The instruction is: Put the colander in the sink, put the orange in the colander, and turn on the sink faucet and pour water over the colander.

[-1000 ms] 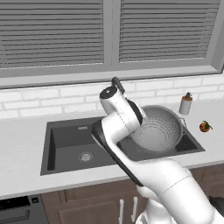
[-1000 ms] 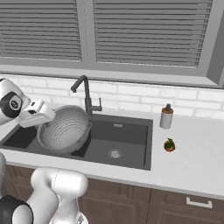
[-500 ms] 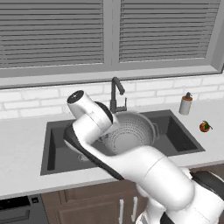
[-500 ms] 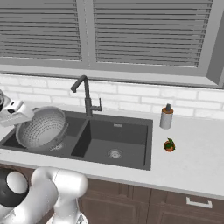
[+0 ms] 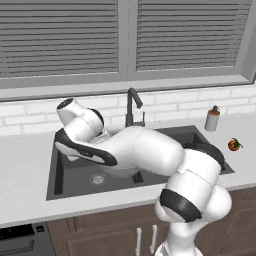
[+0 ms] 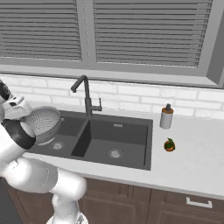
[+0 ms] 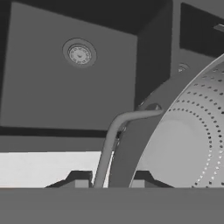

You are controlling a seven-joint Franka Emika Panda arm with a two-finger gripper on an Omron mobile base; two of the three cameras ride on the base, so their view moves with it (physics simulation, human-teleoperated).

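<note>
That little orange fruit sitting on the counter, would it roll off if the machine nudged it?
Probably yes: the small round orange fruit with a green leaf rests on a flat pale counter with nothing beside it to stop it. Its smooth round shape might also slip between narrow fingers. It looks light.

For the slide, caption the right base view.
End effector holds the colander tilted over the sink's left basin; the orange waits on the counter.

Silver-grey perforated colander (image 6: 43, 122), dark grey matte sink (image 6: 131, 144), orange fruit (image 6: 169, 145) with green leaf
</note>
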